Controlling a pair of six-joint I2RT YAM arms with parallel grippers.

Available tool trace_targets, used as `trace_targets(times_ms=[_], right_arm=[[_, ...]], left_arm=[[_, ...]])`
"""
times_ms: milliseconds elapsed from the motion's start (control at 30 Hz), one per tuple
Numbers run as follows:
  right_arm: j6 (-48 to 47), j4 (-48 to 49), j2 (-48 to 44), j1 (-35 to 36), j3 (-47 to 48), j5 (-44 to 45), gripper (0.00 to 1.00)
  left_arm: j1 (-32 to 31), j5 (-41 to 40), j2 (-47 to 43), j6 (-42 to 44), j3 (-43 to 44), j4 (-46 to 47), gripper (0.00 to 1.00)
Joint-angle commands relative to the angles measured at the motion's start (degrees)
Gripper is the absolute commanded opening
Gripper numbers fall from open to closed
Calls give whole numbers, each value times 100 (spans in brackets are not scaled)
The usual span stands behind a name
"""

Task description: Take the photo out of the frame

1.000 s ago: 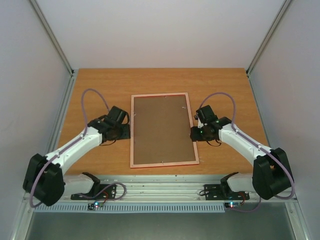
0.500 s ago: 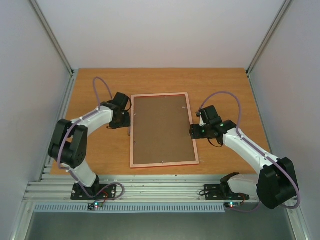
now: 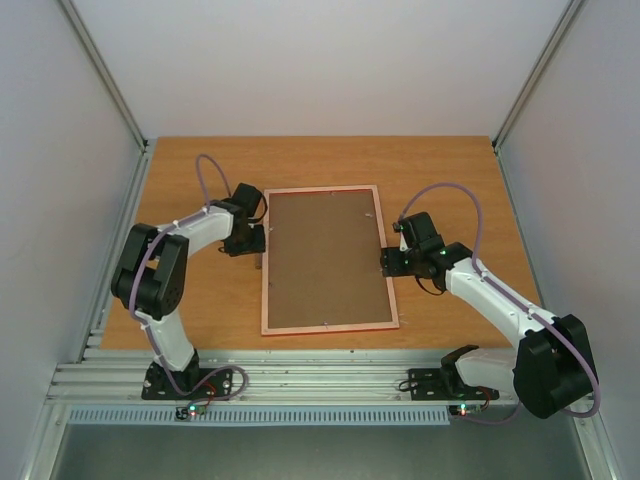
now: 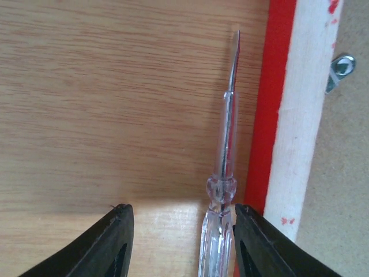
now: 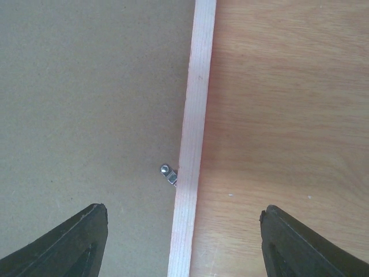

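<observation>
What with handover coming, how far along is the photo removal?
Done: the frame lies face down, backing board up. In hand: the left claw, open, straddles a screwdriver beside the frame; the right claw, open, hovers over a metal clip. Left: clips, board, then the photo, not in view.

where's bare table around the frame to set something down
The widest bare patch of table is the far strip between the frame and the back wall. The strip along its near edge is narrow. Both long sides are crowded: left gripper and screwdriver on the left, right gripper on the right.
</observation>
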Motion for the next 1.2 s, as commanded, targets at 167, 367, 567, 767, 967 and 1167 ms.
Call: trace_targets(times_ms=[167, 367, 567, 767, 967, 1167], right_arm=[[-93, 145, -50, -38, -79, 68, 74], [-74, 104, -92, -34, -62, 0, 74], [-63, -21, -293, -30, -24, 63, 73], [-60, -20, -598, 57, -37, -333, 77], [-28, 165, -817, 346, -9, -901, 78], [139, 280, -962, 780, 33, -821, 78]], left_arm=[[-23, -87, 359, 102, 123, -209, 49], [-52, -300, 271, 156, 87, -369, 41], [-93, -312, 323, 179, 93, -453, 32], [-121, -338, 380, 210, 26, -445, 24], [-130, -54, -91, 102, -421, -61, 11], [-130, 229, -951, -171, -896, 305, 2]])
